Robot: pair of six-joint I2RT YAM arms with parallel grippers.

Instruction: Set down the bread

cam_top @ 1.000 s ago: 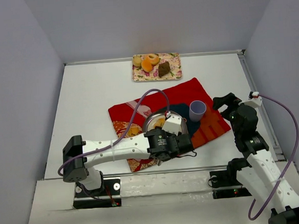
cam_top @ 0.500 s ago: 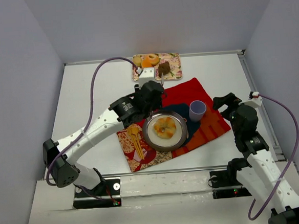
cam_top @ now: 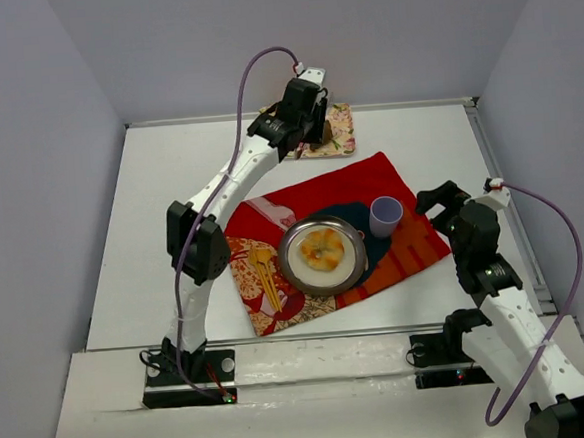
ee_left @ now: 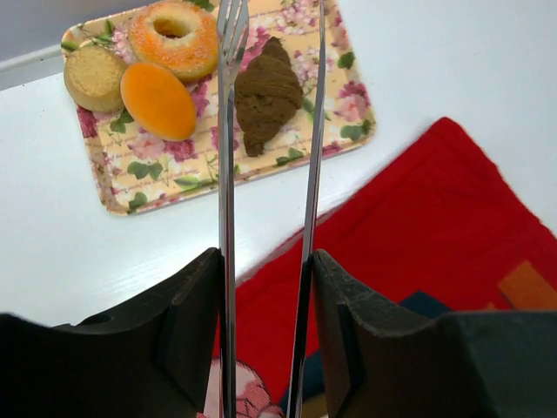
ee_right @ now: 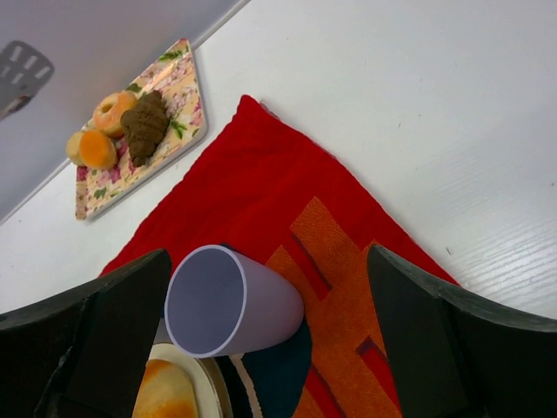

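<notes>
A golden bread roll (cam_top: pixel 321 249) lies on the metal plate (cam_top: pixel 294 270) on the red cloth (cam_top: pixel 369 178); its edge shows in the right wrist view (ee_right: pixel 165 394). My left gripper (cam_top: pixel 305 106) (ee_left: pixel 265 261) is shut on metal tongs (ee_left: pixel 228 131). The open tong tips hang over the floral tray (ee_left: pixel 218 170), on either side of a brown croissant (ee_left: pixel 268 94). The tray also holds a sugared donut (ee_left: pixel 174 35), an orange oval bread (ee_left: pixel 157 100) and a round biscuit (ee_left: pixel 93 77). My right gripper (cam_top: pixel 437 201) (ee_right: pixel 268 261) is open and empty, with the lavender cup (ee_right: pixel 231 300) beyond its fingers, untouched.
The lavender cup (cam_top: pixel 385 214) stands on the cloth right of the plate. Gold cutlery (cam_top: pixel 266 279) lies on the cloth's patterned corner left of the plate. The tray (cam_top: pixel 339 135) sits at the table's back edge, mostly hidden under my left arm.
My left arm has swung from over the plate to the tray at the back, tongs still in its grip. The bread roll now lies uncovered on the plate. The right arm has not moved.
</notes>
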